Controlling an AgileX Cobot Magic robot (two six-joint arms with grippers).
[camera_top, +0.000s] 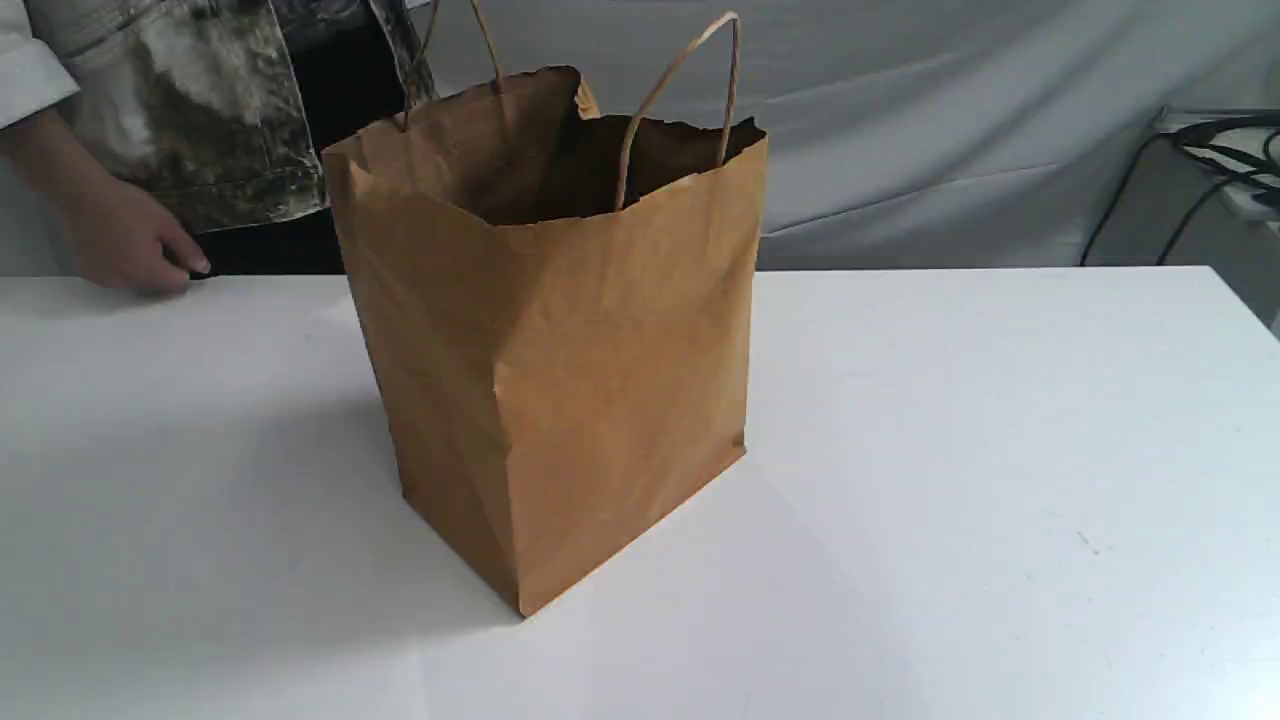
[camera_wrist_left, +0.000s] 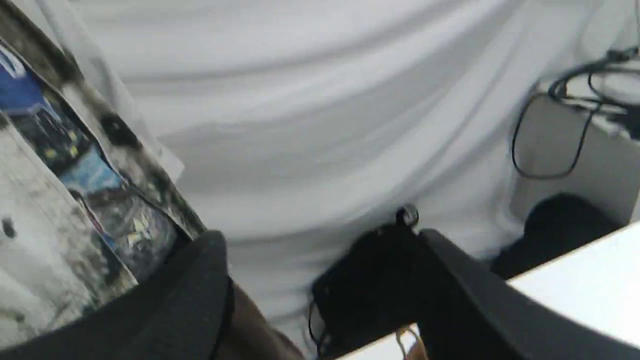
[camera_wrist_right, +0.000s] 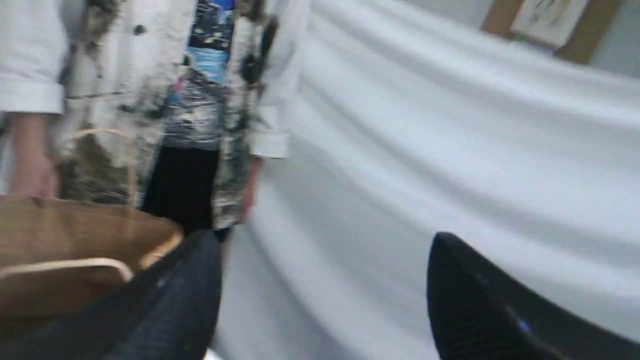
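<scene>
Our left gripper (camera_wrist_left: 322, 237) and right gripper (camera_wrist_right: 325, 239) are wide and empty near the bag (camera_top: 560, 330); we must reach its handles (camera_top: 680, 90).

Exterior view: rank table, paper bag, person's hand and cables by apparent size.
1. table
2. paper bag
3. hand and cables: roughly alike, so not ranked. The cables lie further back and run out of frame.
</scene>
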